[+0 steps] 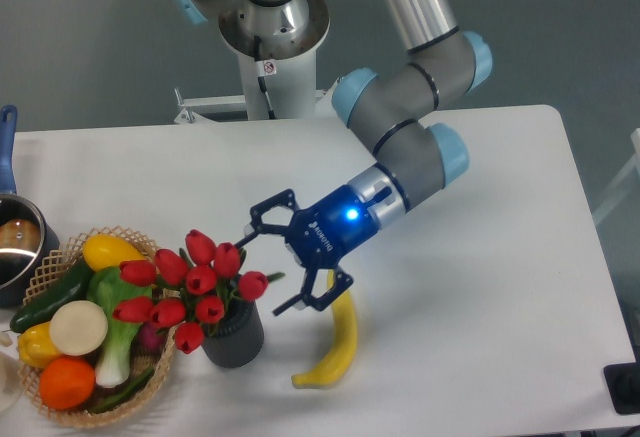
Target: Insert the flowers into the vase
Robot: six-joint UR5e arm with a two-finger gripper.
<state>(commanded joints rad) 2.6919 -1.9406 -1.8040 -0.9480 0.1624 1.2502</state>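
Red flowers [190, 282] stand in the vase [232, 335], leaning toward nine o'clock; we judge them placed, since our hand [283, 267] at three o'clock is spread, gripping nothing.

red flowers [190, 287] standing in dark vase [232, 337], claw [270, 267] spread wide just beside, banana [335, 335] nearby
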